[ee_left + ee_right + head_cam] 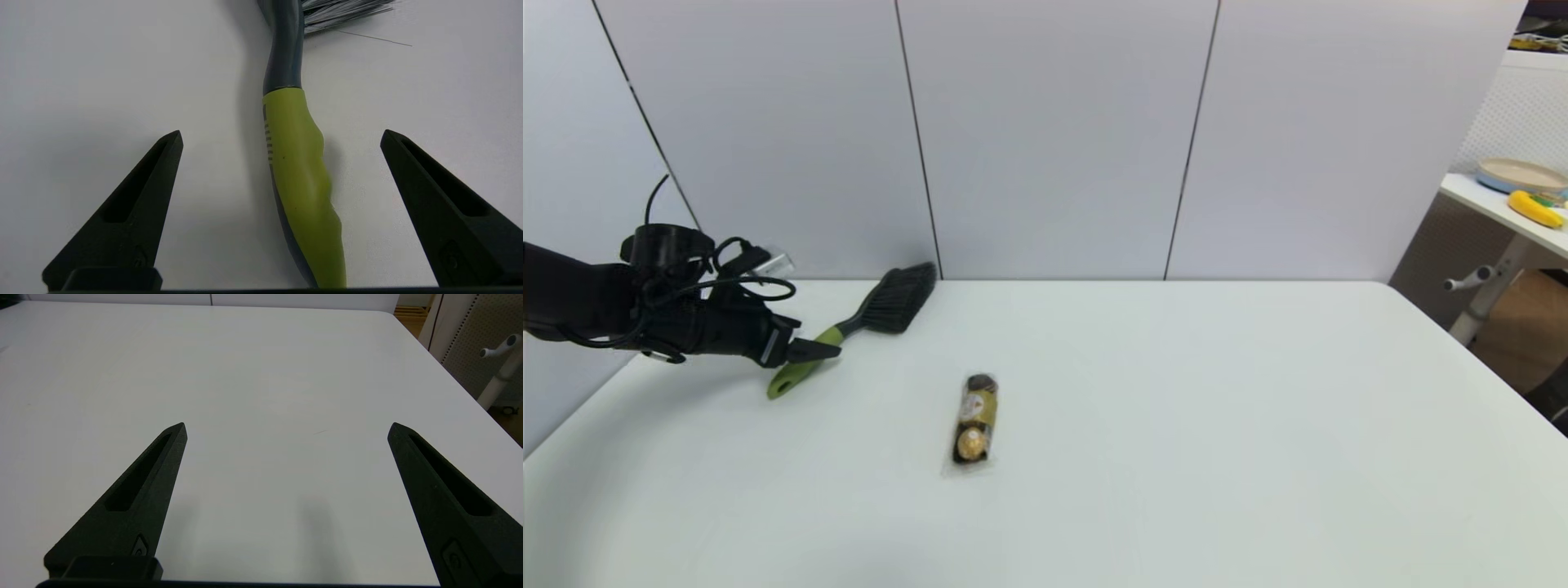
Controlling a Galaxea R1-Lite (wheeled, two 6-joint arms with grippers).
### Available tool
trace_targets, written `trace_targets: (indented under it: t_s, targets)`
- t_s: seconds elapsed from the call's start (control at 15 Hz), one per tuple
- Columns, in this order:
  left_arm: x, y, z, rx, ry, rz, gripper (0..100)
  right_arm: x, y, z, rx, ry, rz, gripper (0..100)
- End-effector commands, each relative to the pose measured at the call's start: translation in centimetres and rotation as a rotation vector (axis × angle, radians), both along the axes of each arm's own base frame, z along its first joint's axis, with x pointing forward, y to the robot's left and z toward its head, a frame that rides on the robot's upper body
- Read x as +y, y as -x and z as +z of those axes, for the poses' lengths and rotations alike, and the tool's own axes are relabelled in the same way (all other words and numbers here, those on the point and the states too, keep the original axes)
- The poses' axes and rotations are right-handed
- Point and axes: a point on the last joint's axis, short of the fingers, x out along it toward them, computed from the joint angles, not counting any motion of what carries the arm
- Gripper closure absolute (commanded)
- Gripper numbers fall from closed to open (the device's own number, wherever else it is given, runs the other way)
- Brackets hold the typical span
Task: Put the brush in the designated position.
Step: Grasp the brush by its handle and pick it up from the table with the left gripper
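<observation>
The brush [858, 327] lies flat on the white table [1176, 425] at the far left, its dark bristle head toward the back wall and its lime-green handle [302, 183] pointing toward the front. My left gripper [821, 351] hovers just over the handle, open, with one finger on each side of it and not touching; the left wrist view shows my left gripper [282, 136] straddling the handle with wide gaps. My right gripper [286, 426] is open over bare table, holding nothing, and is out of the head view.
A small clear pack of gold-wrapped chocolates [974, 419] lies mid-table, right of the brush. Grey wall panels [1054, 139] close the table's back edge. A side table [1503, 204] with a plate and a banana stands off to the right.
</observation>
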Motion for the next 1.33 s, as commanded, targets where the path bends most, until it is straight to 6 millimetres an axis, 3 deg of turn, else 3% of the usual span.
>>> trace_targets:
  t_s: [0.07, 0.87, 0.93, 1.33]
  targets:
    - [-0.1, 0.1, -0.6, -0.004, 0.032, 0.024, 0, 0.0, 0.0, 0.0, 0.003, 0.001, 0.001, 0]
    - [-0.2, -0.4, -1.4, 0.005, 0.039, 0.018, 0, 0.0, 0.0, 0.0, 0.003, 0.001, 0.001, 0]
    - [-0.2, -0.4, -1.6, 0.006, 0.039, 0.018, 100, 0.0, 0.0, 0.0, 0.003, 0.001, -0.001, 0]
    - [-0.2, -0.4, -2.2, 0.024, 0.042, 0.017, 100, 0.0, 0.0, 0.0, 0.003, 0.001, -0.001, 0]
